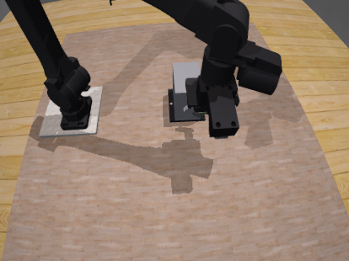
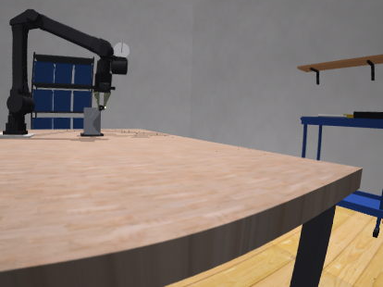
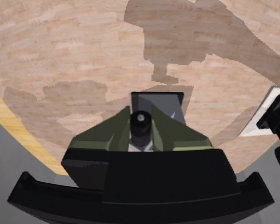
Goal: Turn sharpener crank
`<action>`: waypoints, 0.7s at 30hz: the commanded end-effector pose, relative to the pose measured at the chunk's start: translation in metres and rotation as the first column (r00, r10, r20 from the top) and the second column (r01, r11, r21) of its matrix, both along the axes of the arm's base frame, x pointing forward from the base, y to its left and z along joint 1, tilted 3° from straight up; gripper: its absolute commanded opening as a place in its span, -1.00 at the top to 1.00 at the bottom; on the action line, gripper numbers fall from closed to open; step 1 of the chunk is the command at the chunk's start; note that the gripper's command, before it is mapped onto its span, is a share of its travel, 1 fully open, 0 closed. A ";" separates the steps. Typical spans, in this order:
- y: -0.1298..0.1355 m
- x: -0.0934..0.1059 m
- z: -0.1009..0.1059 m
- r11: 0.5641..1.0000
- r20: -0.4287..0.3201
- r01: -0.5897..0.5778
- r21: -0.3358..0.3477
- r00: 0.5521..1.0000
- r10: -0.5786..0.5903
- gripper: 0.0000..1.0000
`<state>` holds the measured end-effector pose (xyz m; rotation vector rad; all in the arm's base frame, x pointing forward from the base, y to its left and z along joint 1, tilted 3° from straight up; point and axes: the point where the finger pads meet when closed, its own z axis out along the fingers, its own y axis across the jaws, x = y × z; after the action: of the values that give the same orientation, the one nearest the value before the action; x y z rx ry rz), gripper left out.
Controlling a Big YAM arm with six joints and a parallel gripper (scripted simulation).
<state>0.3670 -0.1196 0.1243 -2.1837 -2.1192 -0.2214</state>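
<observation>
The sharpener (image 1: 185,77) is a grey box on a dark base in the middle of the table; it also shows small and far off in the exterior view (image 2: 92,121) and partly in the wrist view (image 3: 160,106). My gripper (image 3: 140,110) points down over the sharpener's near side. Its olive fingers are shut on the black round crank handle (image 3: 140,122). In the top view the wrist (image 1: 217,103) hides the fingers and the crank. In the exterior view the gripper's fingertips (image 2: 102,105) sit just above the box's top right corner.
The arm's base (image 1: 75,112) stands on a grey plate at the table's left. A blue shelf rack (image 2: 62,91) stands behind the table. A blue cart (image 2: 344,132) and a wall shelf (image 2: 342,64) are off to the right, away from the table.
</observation>
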 end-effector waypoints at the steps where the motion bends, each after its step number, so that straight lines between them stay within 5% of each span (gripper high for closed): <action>1: -0.003 0.029 0.010 1.000 0.047 0.001 -0.014 0.999 0.000 0.70; 21: 0.001 0.033 -0.022 1.000 0.019 0.000 -0.003 1.000 0.000 0.70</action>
<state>0.3853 -0.1196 0.1025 -2.1857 -2.1196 -0.2234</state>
